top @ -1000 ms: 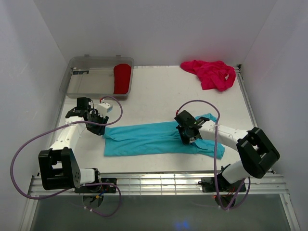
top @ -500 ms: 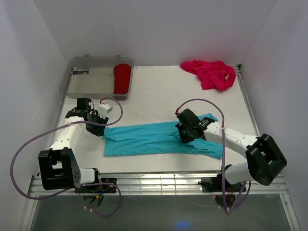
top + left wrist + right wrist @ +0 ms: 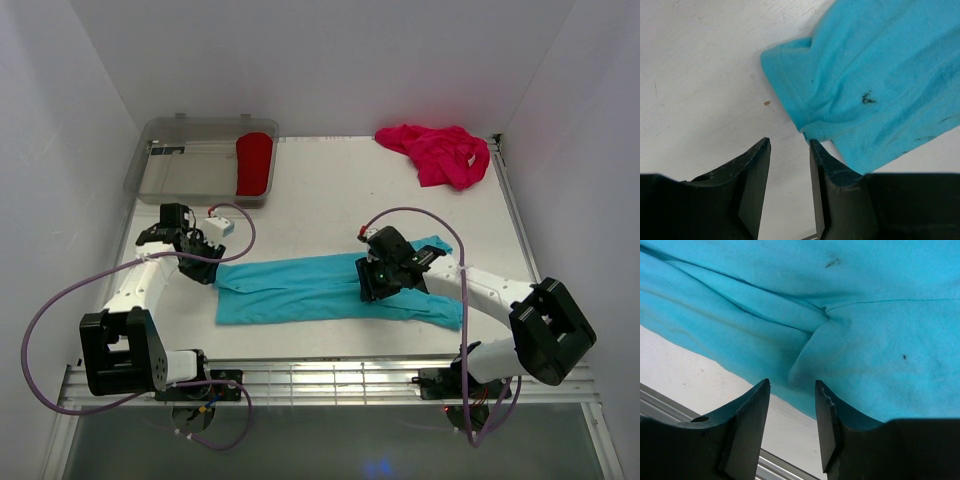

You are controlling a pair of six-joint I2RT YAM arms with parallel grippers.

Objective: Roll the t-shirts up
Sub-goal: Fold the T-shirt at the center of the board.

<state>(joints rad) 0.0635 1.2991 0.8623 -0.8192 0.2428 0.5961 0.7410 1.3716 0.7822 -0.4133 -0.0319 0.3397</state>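
Observation:
A turquoise t-shirt (image 3: 300, 288) lies folded into a long flat strip across the middle of the table. My right gripper (image 3: 375, 290) hovers over its right part, open, with the edge of the cloth between the fingertips and a fold of the turquoise t-shirt (image 3: 850, 330) just ahead of the right gripper (image 3: 791, 385). At the strip's left end my left gripper (image 3: 205, 265) is open, beside the corner of the turquoise t-shirt (image 3: 865, 85); the left gripper (image 3: 789, 142) holds nothing. A magenta t-shirt (image 3: 440, 152) lies crumpled at the back right. A red t-shirt (image 3: 254, 165) lies rolled in the bin.
A clear plastic bin (image 3: 185, 172) stands at the back left with the red roll inside. White walls close in the table on three sides. A slotted metal rail (image 3: 330, 380) runs along the near edge, and purple cables loop beside both arms.
My right gripper has opened and let go of the turquoise cloth, shifting a little to the left over it. The left arm has stayed where it was.

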